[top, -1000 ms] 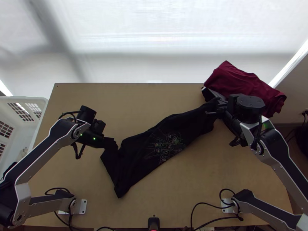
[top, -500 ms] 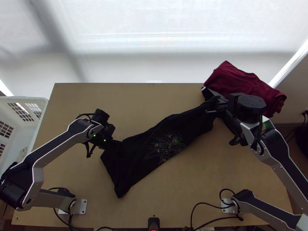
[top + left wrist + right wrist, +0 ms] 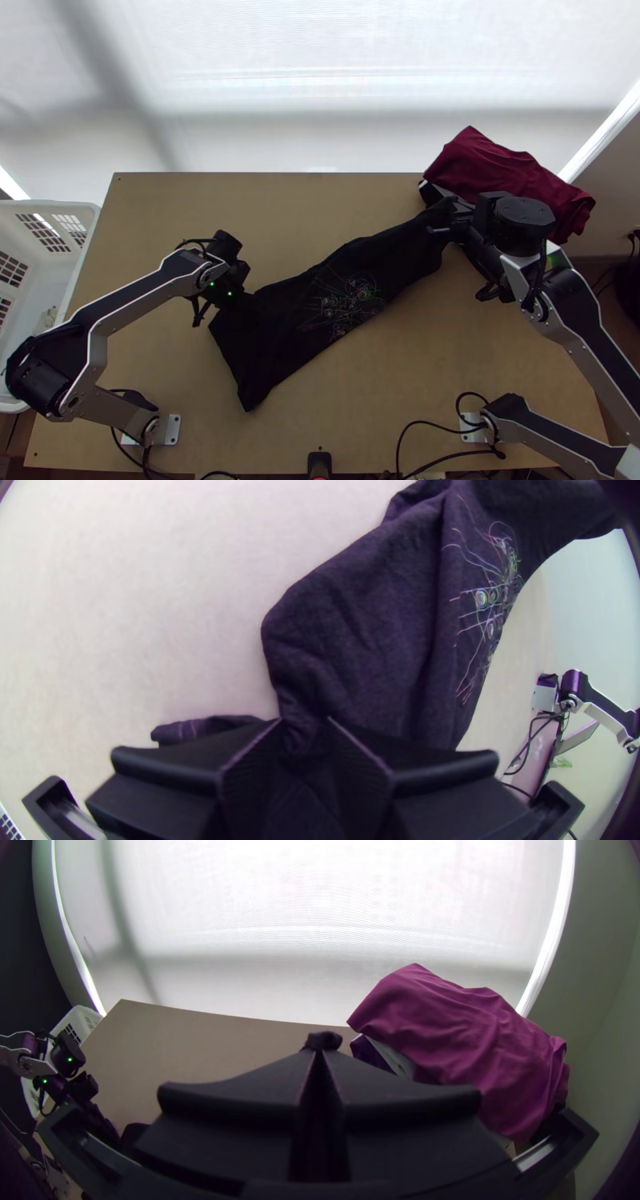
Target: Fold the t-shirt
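Right claw pinches the bunched 2 o'clock end of the black t-shirt, presumably anchoring it while it lies stretched towards 8 o'clock over the tabletop. Closed at its 9 o'clock side, the left claw gives it a second hold there.

The t-shirt in front of me was black, its print a tangle of thin pale lines and small rings with touches of green and pink. My fingers were plain black, and my left arm was silver-grey and black with green lights. I saw dark red cloth, a light brown table and a white basket patterned with slots
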